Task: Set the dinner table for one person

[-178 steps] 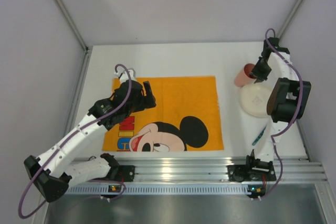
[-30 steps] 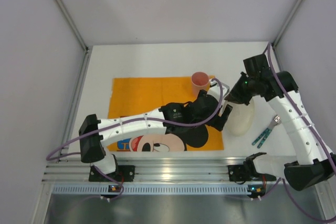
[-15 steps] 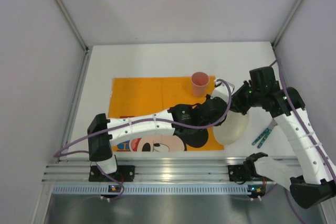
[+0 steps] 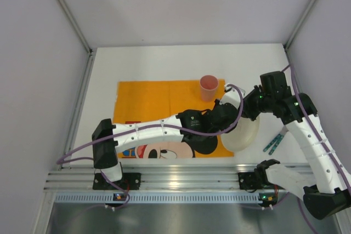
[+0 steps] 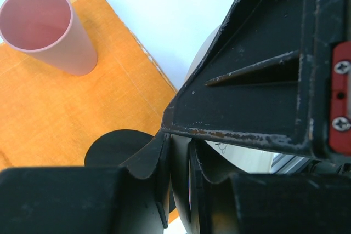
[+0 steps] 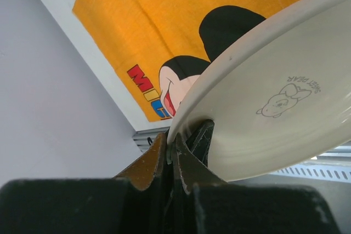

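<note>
A cream plate (image 4: 244,135) with a small bear drawing hangs tilted above the dinner table (image 4: 164,61), at the right edge of the orange Mickey Mouse placemat (image 4: 153,100). My left gripper (image 4: 230,120) is shut on its left rim. In the left wrist view the rim (image 5: 181,184) sits edge-on between the closed jaws of that gripper (image 5: 180,146). My right gripper (image 4: 250,112) is shut on the plate's far rim, and in the right wrist view the plate (image 6: 285,130) fans out from this gripper (image 6: 173,149). A pink cup (image 4: 208,86) stands upright on the placemat's far right corner.
Teal-handled cutlery (image 4: 274,142) lies on the white tabletop to the right of the plate, near the front edge. The left arm stretches across the placemat's lower half. Grey walls enclose the table at the back and on both sides.
The left gripper has closed on the plate's rim. The plate, held by the right gripper, has moved left and nearer, toward the placemat's corner. The cup has moved left onto the placemat.
</note>
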